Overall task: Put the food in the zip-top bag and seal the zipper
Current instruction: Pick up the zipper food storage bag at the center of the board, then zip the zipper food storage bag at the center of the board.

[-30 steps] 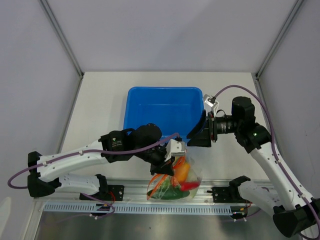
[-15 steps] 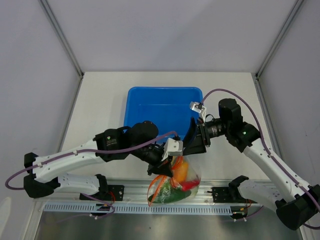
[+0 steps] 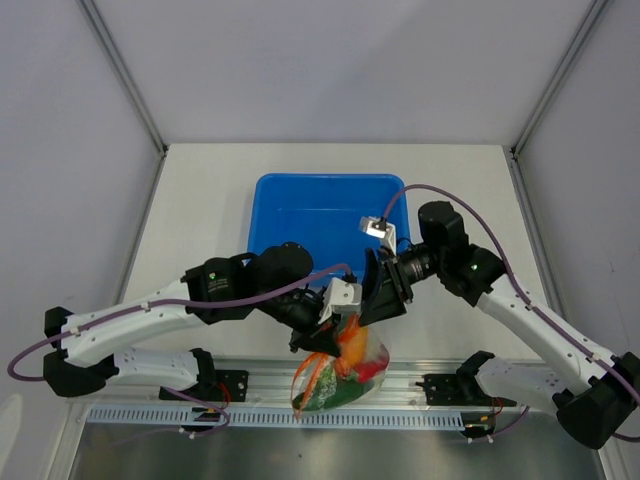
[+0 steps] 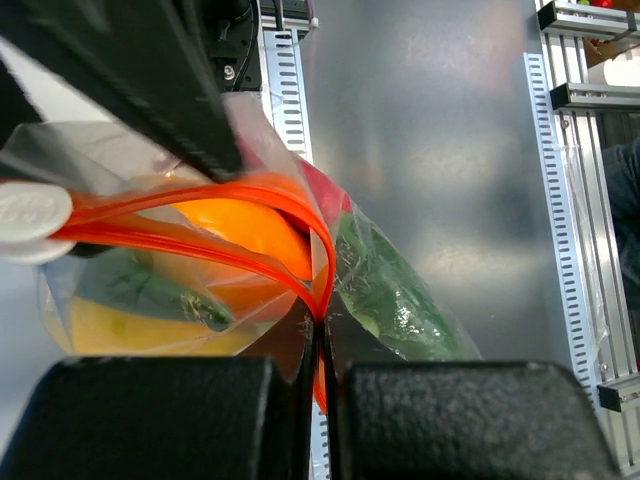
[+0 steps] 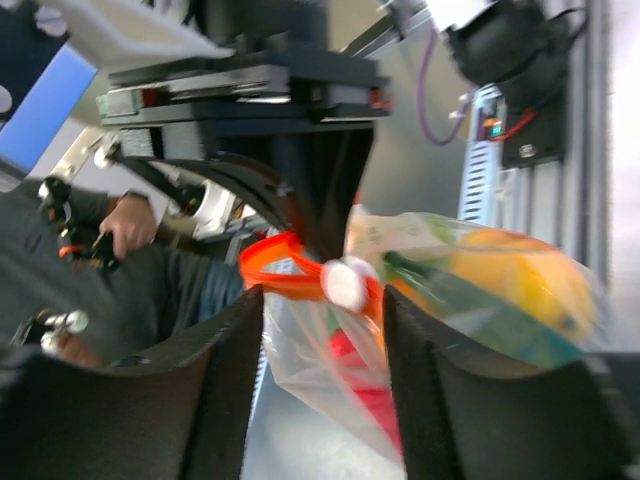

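Left fingers [image 4: 160, 420] are pressed together, pinching the zipper [image 4: 200, 245] partway along, where its two orange-red strips meet. From that pinch the strips part into a narrow loop, so we see the mouth unsealed along part of its length. A white slider [image 5: 345, 283] sits on the strip at the far end of the loop.

Our right fingers [image 5: 215, 400] stand spread, one on each side of the bag's mouth, with the slider in the gap between them. We see no contact between either finger and the slider or the strip. In the left wrist view one of these dark fingers crosses the upper left, just above the strip.

We find the zip-top bag [image 3: 335, 382] at the near edge of the table [image 3: 200, 220], between the two arm bases and over the slotted rail [image 3: 250, 415]. Its top is held up by the left fingers, and we cannot tell whether its bottom rests on anything. The food is inside it: an orange fruit [image 4: 250, 225] just under the strip, a green piece [image 4: 395, 300] to one side, a yellow piece [image 4: 110, 330] lower down, and a red piece [image 3: 372, 370]. Behind the bag stands the blue tub [image 3: 325, 181], apart from it.
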`<state>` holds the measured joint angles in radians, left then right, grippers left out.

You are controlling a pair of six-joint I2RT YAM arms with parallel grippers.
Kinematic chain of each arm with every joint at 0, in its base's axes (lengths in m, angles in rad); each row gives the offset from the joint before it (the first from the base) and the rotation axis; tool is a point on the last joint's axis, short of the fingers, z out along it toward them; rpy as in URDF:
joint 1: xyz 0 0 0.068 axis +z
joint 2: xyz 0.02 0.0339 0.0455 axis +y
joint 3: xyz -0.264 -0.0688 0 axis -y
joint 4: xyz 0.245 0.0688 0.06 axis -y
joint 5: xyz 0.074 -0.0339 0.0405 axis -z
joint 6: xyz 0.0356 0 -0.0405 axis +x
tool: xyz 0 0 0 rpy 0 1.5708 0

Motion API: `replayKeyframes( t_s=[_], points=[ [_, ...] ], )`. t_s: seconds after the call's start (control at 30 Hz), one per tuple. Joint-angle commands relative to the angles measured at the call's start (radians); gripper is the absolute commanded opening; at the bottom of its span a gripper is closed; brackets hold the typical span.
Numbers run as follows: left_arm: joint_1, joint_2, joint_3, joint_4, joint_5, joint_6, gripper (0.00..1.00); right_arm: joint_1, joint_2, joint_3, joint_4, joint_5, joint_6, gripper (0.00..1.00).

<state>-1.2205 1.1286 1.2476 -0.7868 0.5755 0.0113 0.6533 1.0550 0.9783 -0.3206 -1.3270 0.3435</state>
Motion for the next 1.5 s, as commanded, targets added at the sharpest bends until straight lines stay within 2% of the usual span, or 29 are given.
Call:
replayKeyframes(
  t_s=[0.0, 0.13, 0.17, 0.27, 0.53, 0.57, 0.63, 0.67, 0.73, 0.77, 0.8, 0.97, 1.17, 1.3, 1.47],
  points=[
    [0.006, -0.039, 0.052, 0.040, 0.017, 0.027, 0.01, 0.051, 0.017, 0.007, 0.048, -0.043, 0.009, 0.52],
    [0.006, -0.050, 0.035, 0.044, 0.012, 0.024, 0.01, 0.080, 0.022, 0.005, 0.052, -0.037, 0.011, 0.35],
    [0.006, -0.052, 0.033, 0.044, 0.012, 0.023, 0.01, 0.078, 0.020, 0.005, 0.055, -0.032, 0.009, 0.22],
    [0.006, -0.064, 0.015, 0.044, -0.002, 0.021, 0.01, 0.077, 0.004, 0.008, 0.058, -0.003, 0.015, 0.00],
    [0.007, -0.093, -0.056, 0.069, -0.060, -0.002, 0.01, 0.063, -0.039, -0.016, 0.034, 0.101, 0.023, 0.00],
    [0.007, -0.101, -0.077, 0.072, -0.069, -0.032, 0.18, 0.065, -0.049, -0.016, 0.031, 0.132, 0.028, 0.00],
    [0.007, -0.113, -0.105, 0.095, -0.104, -0.043, 0.46, 0.065, -0.059, -0.013, 0.018, 0.166, 0.031, 0.00],
    [0.007, -0.130, -0.112, 0.103, -0.120, -0.053, 0.68, 0.065, -0.065, -0.013, 0.015, 0.187, 0.035, 0.00],
    [0.007, -0.153, -0.129, 0.130, -0.167, -0.057, 0.78, 0.068, -0.075, -0.009, 0.000, 0.201, 0.035, 0.00],
    [0.007, -0.165, -0.134, 0.144, -0.181, -0.059, 0.94, 0.068, -0.076, -0.006, -0.014, 0.213, 0.029, 0.00],
    [0.007, -0.194, -0.139, 0.156, -0.192, -0.059, 1.00, 0.069, -0.078, -0.006, -0.020, 0.216, 0.028, 0.00],
    [0.007, -0.214, -0.148, 0.271, -0.238, -0.057, 1.00, 0.092, -0.070, 0.005, -0.038, 0.247, 0.032, 0.00],
    [0.006, -0.107, -0.148, 0.385, -0.376, -0.109, 0.99, 0.121, -0.056, 0.040, -0.060, 0.347, 0.069, 0.00],
    [0.006, -0.075, -0.197, 0.463, -0.368, -0.120, 0.99, 0.129, -0.056, 0.066, -0.080, 0.437, 0.109, 0.00],
    [0.004, -0.029, -0.220, 0.460, -0.338, -0.131, 0.98, 0.129, -0.092, 0.066, -0.066, 0.546, 0.192, 0.00]
  ],
)
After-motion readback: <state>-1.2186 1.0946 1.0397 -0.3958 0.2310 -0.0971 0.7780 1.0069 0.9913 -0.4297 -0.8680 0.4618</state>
